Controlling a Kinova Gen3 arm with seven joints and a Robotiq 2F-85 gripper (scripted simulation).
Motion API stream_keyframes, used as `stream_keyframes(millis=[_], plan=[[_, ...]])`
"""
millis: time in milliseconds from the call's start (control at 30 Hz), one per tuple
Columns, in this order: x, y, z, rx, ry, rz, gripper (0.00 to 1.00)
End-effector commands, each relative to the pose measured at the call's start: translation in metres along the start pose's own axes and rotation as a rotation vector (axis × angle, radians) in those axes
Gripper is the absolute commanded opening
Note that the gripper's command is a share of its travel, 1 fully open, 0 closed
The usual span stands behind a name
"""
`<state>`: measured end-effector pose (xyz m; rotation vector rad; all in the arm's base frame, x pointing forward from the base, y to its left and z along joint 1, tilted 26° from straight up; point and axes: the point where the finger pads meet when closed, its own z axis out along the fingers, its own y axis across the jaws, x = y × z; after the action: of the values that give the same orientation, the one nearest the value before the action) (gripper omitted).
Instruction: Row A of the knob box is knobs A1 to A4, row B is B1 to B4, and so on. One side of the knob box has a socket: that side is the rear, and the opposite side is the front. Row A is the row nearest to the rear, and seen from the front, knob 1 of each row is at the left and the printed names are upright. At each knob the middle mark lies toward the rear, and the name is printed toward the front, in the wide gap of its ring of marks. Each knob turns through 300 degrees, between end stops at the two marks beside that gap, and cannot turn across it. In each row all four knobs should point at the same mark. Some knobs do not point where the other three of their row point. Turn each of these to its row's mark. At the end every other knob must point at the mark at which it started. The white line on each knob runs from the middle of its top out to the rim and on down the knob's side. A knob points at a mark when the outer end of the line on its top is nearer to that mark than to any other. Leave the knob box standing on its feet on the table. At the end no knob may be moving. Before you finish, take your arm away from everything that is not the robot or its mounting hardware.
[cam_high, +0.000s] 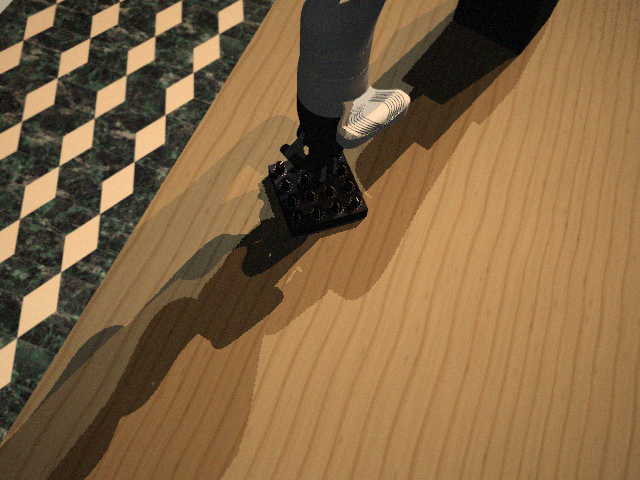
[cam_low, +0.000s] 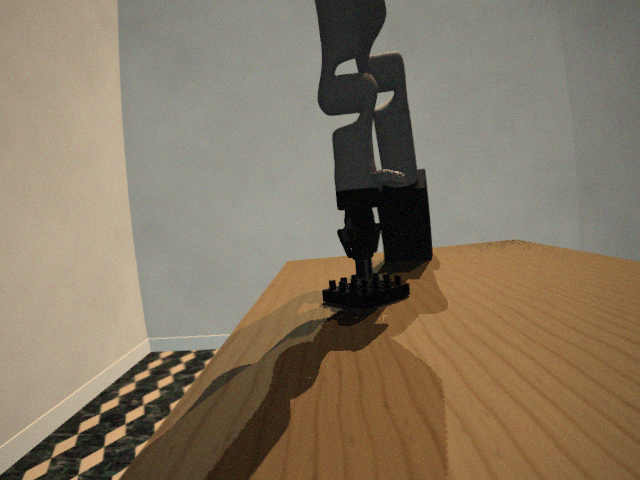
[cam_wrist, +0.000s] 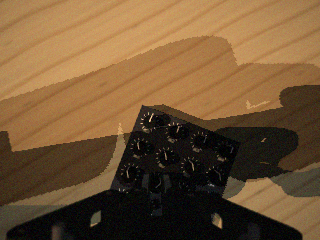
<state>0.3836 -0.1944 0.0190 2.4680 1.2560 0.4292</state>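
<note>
Flat, black, square-cornered knob box (cam_high: 330, 224) (cam_low: 364, 298) (cam_wrist: 182, 145) sits on the light-brown wood-grain worktop (cam_high: 465, 335) (cam_low: 532, 320) (cam_wrist: 150, 30), upright, top face with the knobs upward. Short black round knobs with white lines stand in rows on it, pale marks ringed around them.

Black two-finger jaws (cam_high: 323, 173) (cam_low: 363, 276) point down over the knob box, tips low among its knobs, fingers only a small gap apart, around or right at one knob. Can't tell if they're clamped on it. Knob names too dark and small to read; socket not distinguishable. White lines show on several knobs in wrist view; those by the jaws are partly hidden.

Dark grey jointed arm (cam_high: 336, 56) (cam_low: 354, 155) comes down to the knob box from above. Pale ribbed rounded piece (cam_high: 374, 113) (cam_low: 390, 175) sticks out from the arm, above the knob box. Black blocky pedestal (cam_high: 501, 20) (cam_low: 408, 227) stands behind the knob box in exterior view, apart from it. Dark shadows spread around the knob box.

Green-black and cream diamond-tiled floor (cam_high: 41, 196) (cam_low: 93, 454) lies well apart from the knob box, past the worktop edge.
</note>
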Motion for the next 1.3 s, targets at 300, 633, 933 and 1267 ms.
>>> stream_keyframes(millis=[300,633,933,1267], plan=[[-0.0007,0.0012,0.0006,-0.003,-0.002,-0.179,0.08],[-0.0007,0.0012,0.0006,-0.004,-0.002,-0.332,0.08],[-0.0006,0.0013,0.0006,-0.004,-0.002,-0.477,0.08],[-0.0005,0.0014,0.0005,-0.004,-0.002,-0.677,0.08]])
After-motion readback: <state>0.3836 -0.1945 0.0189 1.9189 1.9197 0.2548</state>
